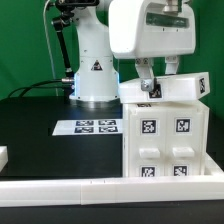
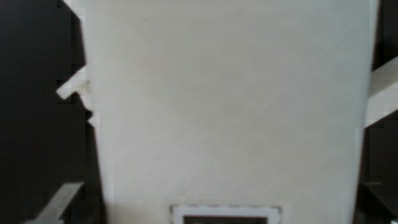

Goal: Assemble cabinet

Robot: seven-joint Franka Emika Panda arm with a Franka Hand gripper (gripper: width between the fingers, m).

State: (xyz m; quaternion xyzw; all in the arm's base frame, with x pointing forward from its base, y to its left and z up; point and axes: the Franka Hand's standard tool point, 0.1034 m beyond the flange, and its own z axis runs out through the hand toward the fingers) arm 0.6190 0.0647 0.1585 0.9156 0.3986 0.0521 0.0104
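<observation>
Front rail: a low white rail (image 1: 90,186) runs along the near edge of the tabletop (image 1: 50,150), just in front of the cabinet's foot.
Cabinet: the cabinet (image 1: 163,145) stands upright at the exterior view's right. You see its front face with four square marker tags on two flat doors with handles.
Top panel: a white top panel (image 1: 178,88) lies on the cabinet's upper edge. It looks slightly tilted, not seated flush. In the wrist view the same white panel (image 2: 231,110) fills nearly the whole picture, with a tag just showing at one edge.
End effector: the end effector (image 1: 150,88) reaches down onto the top panel, above the cabinet's left half in the exterior view. Its jaws clamp the panel.
Marker board: the marker board (image 1: 97,127) lies flat behind the cabinet, toward the exterior view's left and apart from it.
Arm base: the arm base (image 1: 95,70) stands farther back than the cabinet, beyond the marker board.
Step in hand: in my judgement you are fitting the top panel, late in the assembly, since the body below looks complete.
Next move: you likely need to level the panel, line it up with the cabinet's walls and press or turn it home. Keep the body from shifting while you do.
</observation>
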